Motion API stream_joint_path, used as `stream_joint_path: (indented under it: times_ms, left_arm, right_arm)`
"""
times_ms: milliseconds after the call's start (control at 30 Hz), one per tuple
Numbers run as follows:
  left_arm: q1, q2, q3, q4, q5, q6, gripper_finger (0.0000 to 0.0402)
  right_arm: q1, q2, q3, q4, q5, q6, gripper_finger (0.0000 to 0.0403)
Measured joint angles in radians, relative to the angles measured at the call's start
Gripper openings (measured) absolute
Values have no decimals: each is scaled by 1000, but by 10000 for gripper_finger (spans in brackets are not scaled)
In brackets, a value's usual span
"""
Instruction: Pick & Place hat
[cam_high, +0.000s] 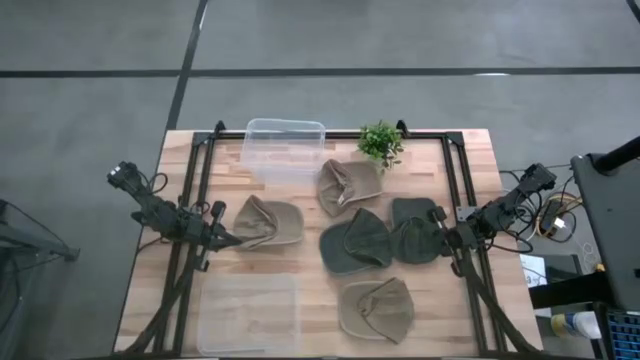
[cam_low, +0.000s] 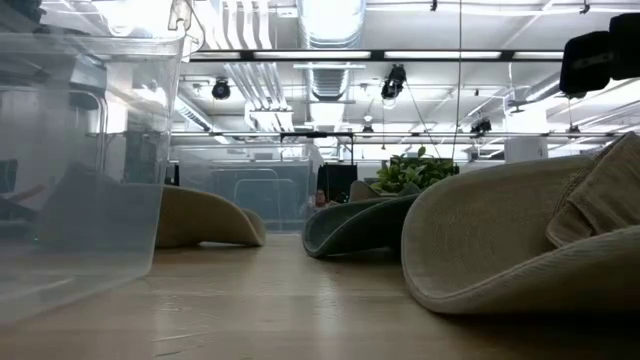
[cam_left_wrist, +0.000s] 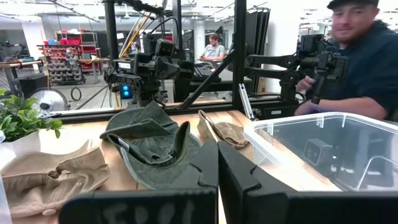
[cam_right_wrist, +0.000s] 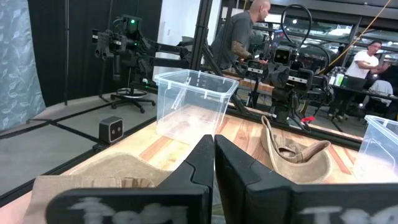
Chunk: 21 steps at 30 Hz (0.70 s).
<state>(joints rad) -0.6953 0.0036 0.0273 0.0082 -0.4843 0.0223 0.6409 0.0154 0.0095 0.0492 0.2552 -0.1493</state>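
Observation:
Several hats lie on the wooden table: a tan hat (cam_high: 268, 222) at centre left, a tan hat (cam_high: 348, 186) farther back, two dark green hats (cam_high: 357, 240) (cam_high: 415, 235) in the middle, and a tan hat (cam_high: 377, 308) near the front. My left gripper (cam_high: 228, 240) is shut and empty beside the left tan hat's left edge; its fingers (cam_left_wrist: 205, 171) point at a dark green hat (cam_left_wrist: 155, 143). My right gripper (cam_high: 438, 238) is shut and empty over the right edge of the right dark green hat. Its wrist view (cam_right_wrist: 213, 165) shows the left tan hat (cam_right_wrist: 298, 155).
A clear bin (cam_high: 285, 150) stands at the table's far edge and another clear bin (cam_high: 248, 312) at the near left. A small green plant (cam_high: 380, 143) stands at the far edge. People show beyond the table in the wrist views (cam_left_wrist: 360, 56).

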Motion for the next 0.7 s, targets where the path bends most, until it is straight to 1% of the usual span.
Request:
stream_joint_path:
  times_ms: [600,700]
  left_arm:
    - [0,0,0,0,0,0,0]
    - [0,0,0,0,0,0,0]
  right_arm:
    - [0,0,0,0,0,0,9]
    - [0,0,0,0,1,-24,9]
